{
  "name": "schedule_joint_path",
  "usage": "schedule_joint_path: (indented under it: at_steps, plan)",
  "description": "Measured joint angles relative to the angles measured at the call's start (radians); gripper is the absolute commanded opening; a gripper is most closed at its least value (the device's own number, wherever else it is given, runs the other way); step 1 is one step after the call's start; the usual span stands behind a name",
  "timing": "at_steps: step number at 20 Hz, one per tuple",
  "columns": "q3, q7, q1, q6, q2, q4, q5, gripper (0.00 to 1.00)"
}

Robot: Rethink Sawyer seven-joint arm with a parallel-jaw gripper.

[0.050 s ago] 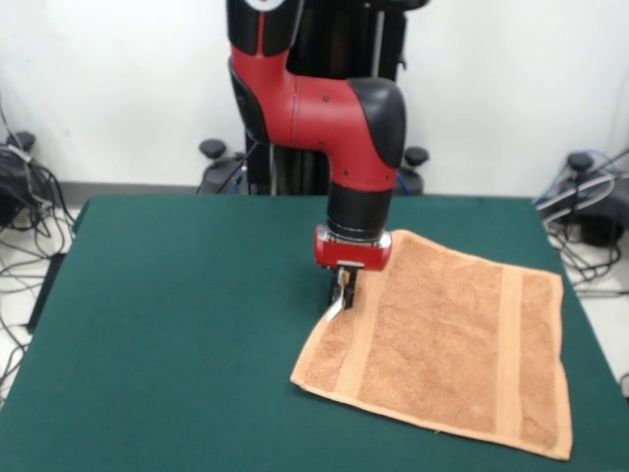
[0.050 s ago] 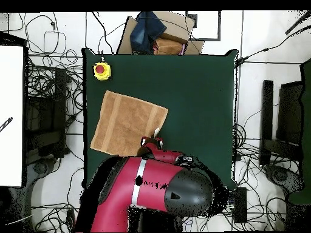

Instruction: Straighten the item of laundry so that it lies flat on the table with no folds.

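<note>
From the front, the orange-tan towel lies spread on the right half of the green table, and the gripper comes down right at its left edge, where a small bit of cloth looks lifted; I cannot tell whether its fingers are pinching it. From overhead, the towel sits near a yellow button box, and the gripper is visible at the towel's lower right edge.

Front camera across table facing robot, overhead straight down, both showing tabletop
</note>
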Motion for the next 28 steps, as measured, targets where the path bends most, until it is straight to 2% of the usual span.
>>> schedule_joint_path:
  at_steps: [11,28]
  plan:
    - [-0.01,0.0,0.01,0.0,-0.001,-0.003,-0.006,0.0]
    - [-0.092,0.0,0.046,0.0,0.003,-0.021,-0.006,0.0]
